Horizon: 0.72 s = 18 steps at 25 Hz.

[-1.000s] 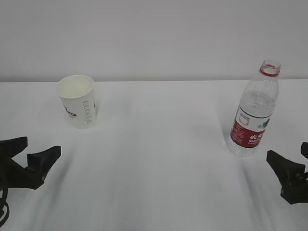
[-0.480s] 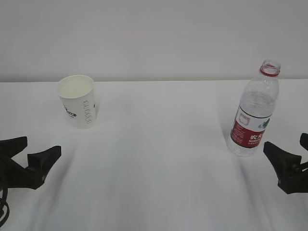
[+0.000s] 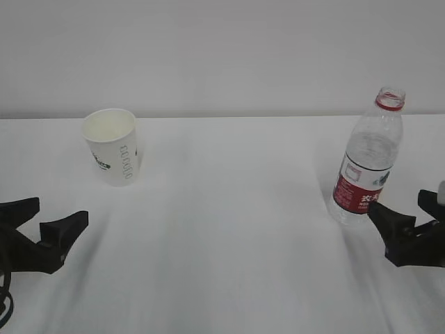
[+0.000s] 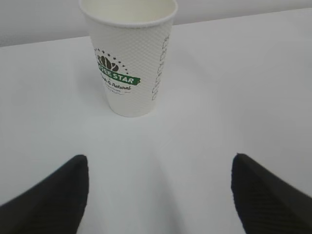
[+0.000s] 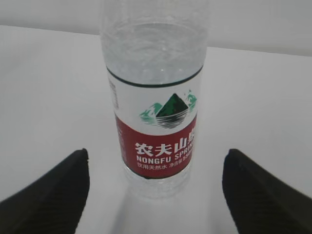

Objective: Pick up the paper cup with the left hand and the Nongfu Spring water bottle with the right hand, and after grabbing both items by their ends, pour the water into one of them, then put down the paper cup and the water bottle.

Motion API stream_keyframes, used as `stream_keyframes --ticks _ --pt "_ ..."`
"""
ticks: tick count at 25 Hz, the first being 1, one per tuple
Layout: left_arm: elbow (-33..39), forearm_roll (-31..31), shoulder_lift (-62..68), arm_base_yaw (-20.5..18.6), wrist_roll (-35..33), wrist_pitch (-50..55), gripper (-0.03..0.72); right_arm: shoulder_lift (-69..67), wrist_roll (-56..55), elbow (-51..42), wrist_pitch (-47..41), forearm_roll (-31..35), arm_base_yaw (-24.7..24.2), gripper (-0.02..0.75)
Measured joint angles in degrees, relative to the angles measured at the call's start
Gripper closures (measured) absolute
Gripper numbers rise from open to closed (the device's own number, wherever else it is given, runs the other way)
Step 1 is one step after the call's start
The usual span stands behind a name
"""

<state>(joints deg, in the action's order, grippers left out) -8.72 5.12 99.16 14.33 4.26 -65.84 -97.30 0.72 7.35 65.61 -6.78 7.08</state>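
Only the right hand [image 3: 405, 221] is in a new place: compared with one second before, it is now further left and higher in the exterior view, and its near fingertip [image 3: 375, 209] reaches the lower part of the red label on the Nongfu Spring water bottle [image 3: 366, 169], with the jaws spread wide.

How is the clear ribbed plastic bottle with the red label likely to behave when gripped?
The clear ribbed plastic bottle looks thin-walled, so it probably dents under a squeeze. It stands tall on a narrow base, likely tippy if nudged high. With no cap visible, tilting may spill.
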Motion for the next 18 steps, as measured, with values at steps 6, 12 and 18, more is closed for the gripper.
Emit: stream_keyframes --ticks 6,12,18 --pt "0.0 0.0 0.0 0.0 0.0 0.0 0.015 -3.4 -0.4 2.7 0.0 0.0 0.0 0.087" --pt "0.0 0.0 0.0 0.0 0.0 0.0 0.022 -6.6 -1.9 5.3 0.0 -0.7 0.0 0.087" --pt "0.0 -0.1 0.0 0.0 0.0 0.0 0.027 -8.8 -3.0 7.6 0.0 -1.1 0.0 0.087"
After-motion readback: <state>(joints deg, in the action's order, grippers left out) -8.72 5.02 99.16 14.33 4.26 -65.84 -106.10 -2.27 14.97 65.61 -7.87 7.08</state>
